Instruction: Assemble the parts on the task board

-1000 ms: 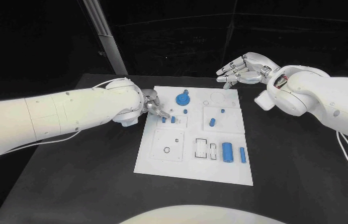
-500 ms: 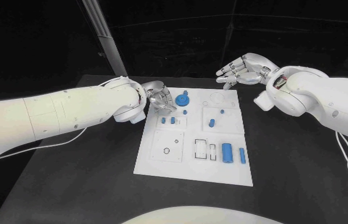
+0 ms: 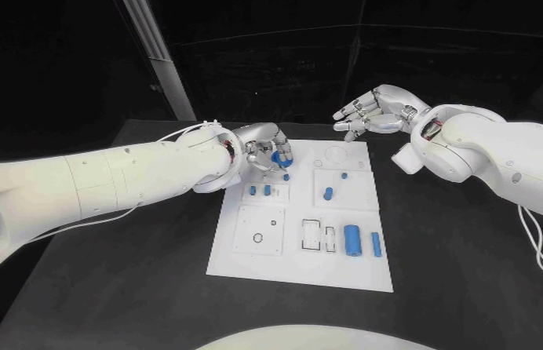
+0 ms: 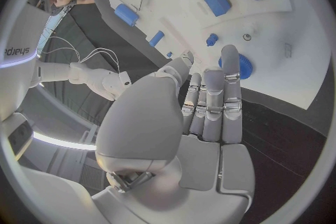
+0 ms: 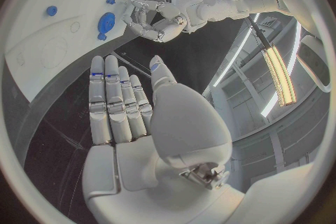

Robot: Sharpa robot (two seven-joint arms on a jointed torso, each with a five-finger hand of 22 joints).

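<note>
While the black tabletop (image 3: 113, 287) carries everything, the white task board (image 3: 300, 267) lies flat at its middle and serves as the landmark here. The left arm (image 3: 102, 181) reaches in toward the board's far left corner, and the right arm (image 3: 486, 154) hangs beyond the board's far right corner, off the plate. The left hand (image 3: 263, 150) sits over the board's far left part, its fingers (image 4: 231, 75) bent down and close together, with the fingertips just beside the round blue gear (image 3: 283, 157); whether they touch it cannot be told, and nothing is seen held in the hand. The right hand (image 3: 377, 112) hovers past the board's far edge, well apart from every part, its fingers (image 5: 105, 95) straight and lying side by side, the thumb set off from them, holding nothing. On the board's near right part lies a blue cylinder (image 3: 355, 239), and just beside it, toward the board's right edge, a thinner blue bar (image 3: 376, 244). Near the board's middle stands a small blue peg (image 3: 329, 194). Nearer the board's left side, just on the near side of the gear, two small blue pieces (image 3: 261, 188) sit side by side, with a tiny blue stub (image 3: 286, 176) between them and the gear
</note>
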